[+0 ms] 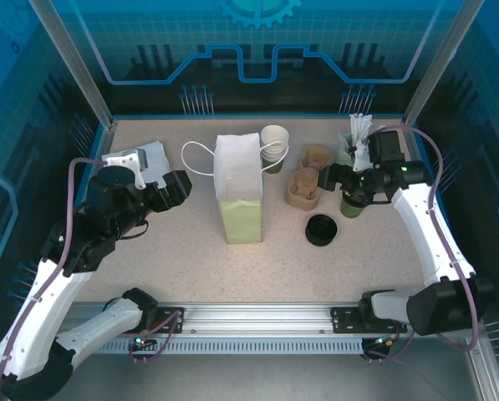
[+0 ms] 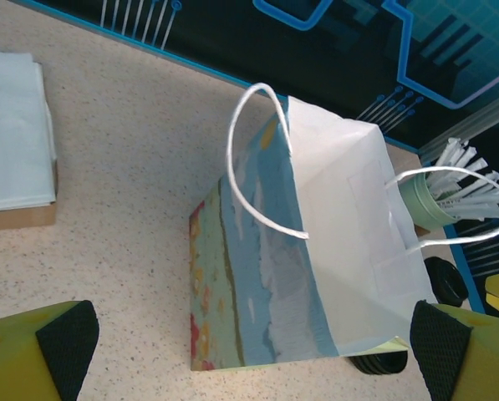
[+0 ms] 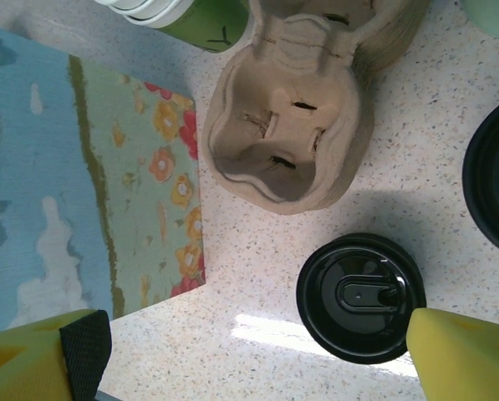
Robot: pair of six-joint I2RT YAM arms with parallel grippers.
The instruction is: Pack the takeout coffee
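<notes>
Left gripper (image 1: pixel 180 189) and right gripper (image 1: pixel 333 179) both gape wide, empty. Paper bag (image 1: pixel 239 188) looks light and crumply, so I'd grab a handle (image 2: pixel 230 159), not the thin sides.

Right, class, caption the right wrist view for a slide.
Open right gripper above a black lid, beside a pulp cup carrier and flowered paper bag.

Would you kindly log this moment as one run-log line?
left gripper open, facing bag | right gripper open near lid | carrier empty
</notes>
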